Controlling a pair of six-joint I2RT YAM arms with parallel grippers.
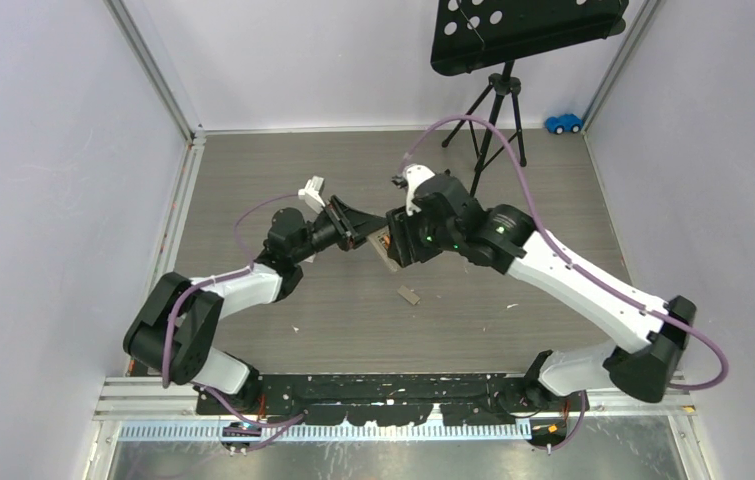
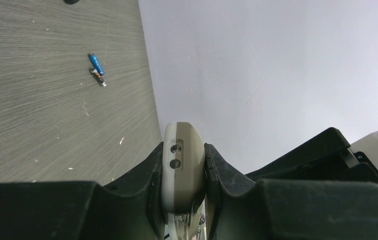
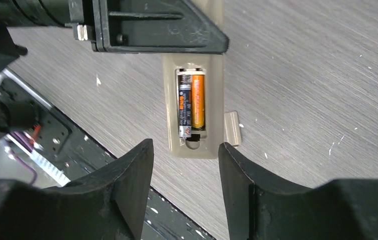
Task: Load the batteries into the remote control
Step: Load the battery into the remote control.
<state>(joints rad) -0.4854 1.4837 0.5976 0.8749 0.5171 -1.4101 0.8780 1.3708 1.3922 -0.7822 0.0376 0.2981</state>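
My left gripper [image 2: 184, 150] is shut on the beige remote control [image 2: 181, 165], holding it by one end above the table. The right wrist view shows the remote [image 3: 195, 145] with its back open. Two batteries lie side by side in the compartment, one black and orange [image 3: 185, 107], one orange [image 3: 198, 102]. My right gripper [image 3: 185, 145] stands open just off the remote's free end, with nothing between its fingers. A blue battery [image 2: 96, 64] and a dark one [image 2: 98, 78] lie loose on the table. From above, both grippers meet at the remote [image 1: 385, 246].
The beige battery cover [image 3: 232, 128] lies on the table below the remote, also seen from above [image 1: 409, 295]. A tripod [image 1: 493, 110] carrying a black perforated board stands at the back. A tiny blue toy car [image 1: 563, 123] sits in the far right corner. Walls close in both sides.
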